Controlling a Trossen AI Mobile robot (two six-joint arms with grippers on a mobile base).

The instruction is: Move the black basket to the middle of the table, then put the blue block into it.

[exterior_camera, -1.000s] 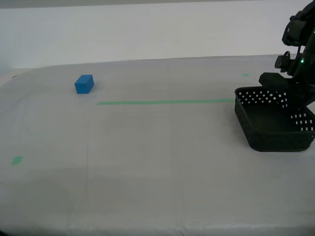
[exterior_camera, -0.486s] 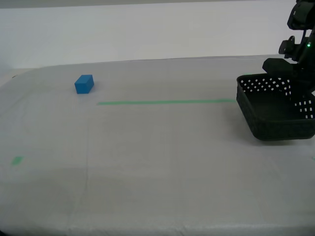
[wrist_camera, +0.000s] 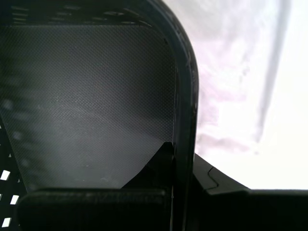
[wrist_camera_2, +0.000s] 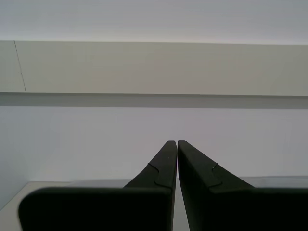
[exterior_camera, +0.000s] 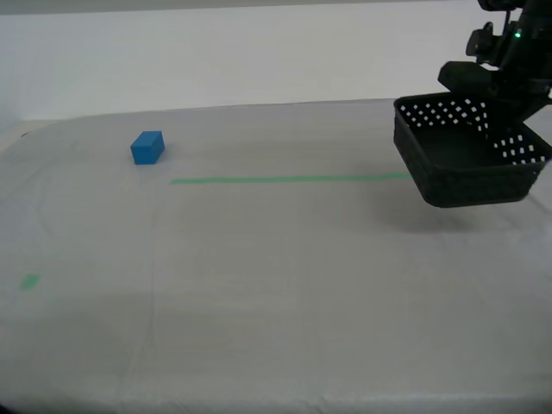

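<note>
Black basket [exterior_camera: 470, 164] (airborne), blue block [exterior_camera: 147, 147] well apart

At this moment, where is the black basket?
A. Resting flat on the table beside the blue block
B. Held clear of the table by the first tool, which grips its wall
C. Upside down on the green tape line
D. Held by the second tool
B: the black basket hangs tilted above its shadow on the table, its wall between the jaws of my first tool.

A robot test lab: bare white wall [exterior_camera: 259, 52], sheeted table [exterior_camera: 259, 328] marked with green tape [exterior_camera: 289, 179].
</note>
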